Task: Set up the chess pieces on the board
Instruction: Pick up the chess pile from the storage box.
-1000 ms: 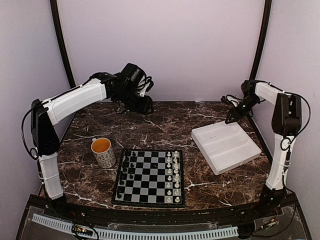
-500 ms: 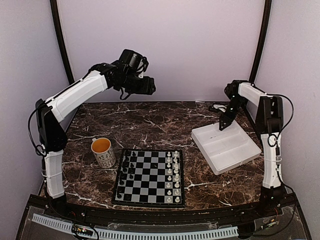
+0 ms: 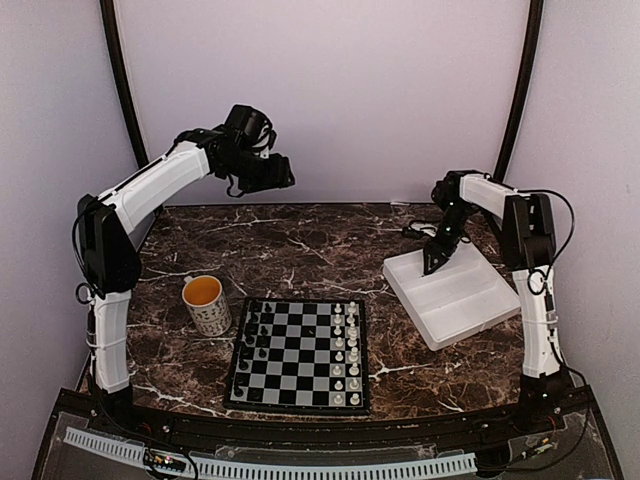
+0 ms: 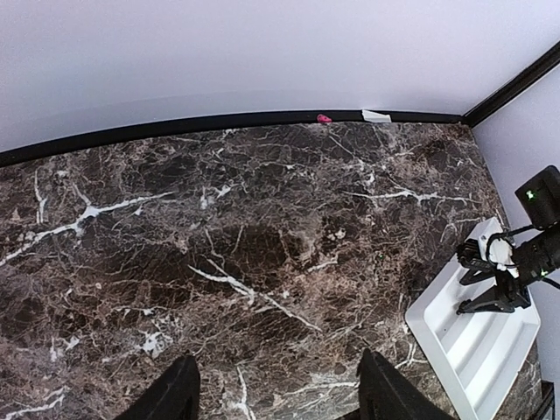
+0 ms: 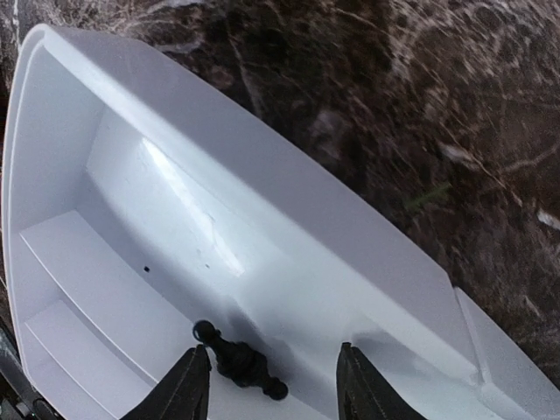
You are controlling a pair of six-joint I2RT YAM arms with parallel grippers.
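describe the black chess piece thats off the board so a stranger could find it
Find the white tray on the right side of the table, beside the board. On its floor, below the open right gripper, one black chess piece lies on its side. The other pieces stand upright on the board.

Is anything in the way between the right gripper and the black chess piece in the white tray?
Nothing visible does: the chess piece lies bare in the tray, directly beneath the open right gripper.
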